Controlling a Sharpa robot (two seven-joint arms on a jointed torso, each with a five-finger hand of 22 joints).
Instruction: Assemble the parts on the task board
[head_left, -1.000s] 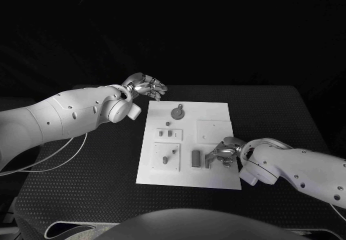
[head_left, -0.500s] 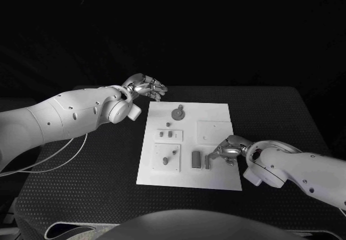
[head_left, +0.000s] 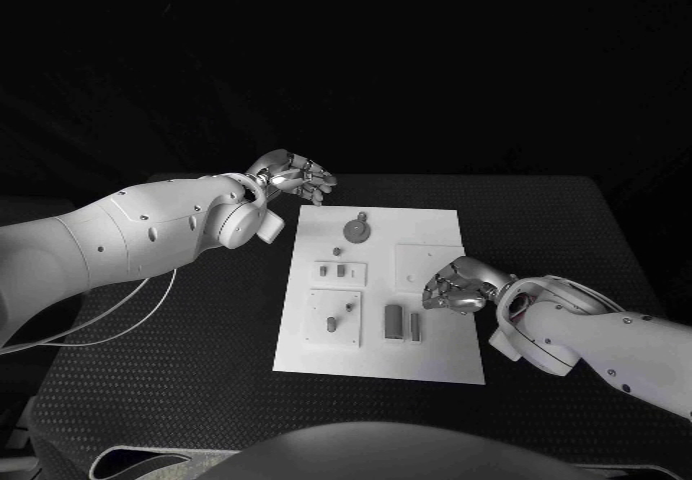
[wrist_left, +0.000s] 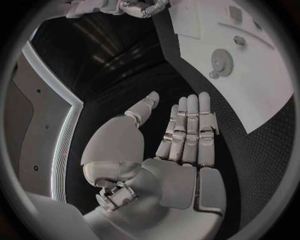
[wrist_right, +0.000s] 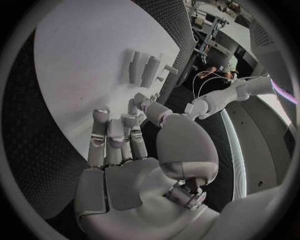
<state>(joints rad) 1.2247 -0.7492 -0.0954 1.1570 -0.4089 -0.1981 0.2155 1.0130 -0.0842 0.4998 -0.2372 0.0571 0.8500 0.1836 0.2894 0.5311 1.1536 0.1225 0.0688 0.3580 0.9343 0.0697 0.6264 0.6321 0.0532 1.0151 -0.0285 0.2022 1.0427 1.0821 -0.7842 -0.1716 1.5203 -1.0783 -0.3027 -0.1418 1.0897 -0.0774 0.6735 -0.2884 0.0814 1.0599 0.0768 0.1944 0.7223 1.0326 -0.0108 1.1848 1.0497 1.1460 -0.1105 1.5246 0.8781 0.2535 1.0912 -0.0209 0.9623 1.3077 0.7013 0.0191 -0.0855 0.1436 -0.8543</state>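
The task board (head_left: 378, 350) lies in the middle of the black table (head_left: 548, 220), its long axis running away from the robot. On it, in the head view, a round gear-like part (head_left: 355, 231) sits near the far end, two small parts (head_left: 339, 268) rest on a raised square pad at the left, and two bar-shaped parts (head_left: 394, 320) lie side by side near the middle, long axes along the board's length. The right wrist view shows those bars (wrist_right: 142, 69) from close by as two upright slabs side by side, with the small parts on the square pad beyond them. The left wrist view shows the gear's (wrist_left: 221, 61) toothed rim plainly. The right hand (head_left: 459, 285) hovers over the board's right side near the bars, fingers loosely curled and apart, holding nothing. The left hand (head_left: 293, 175) hangs off the board's far left corner, fingers (wrist_left: 187, 127) gently curled, close together and empty.
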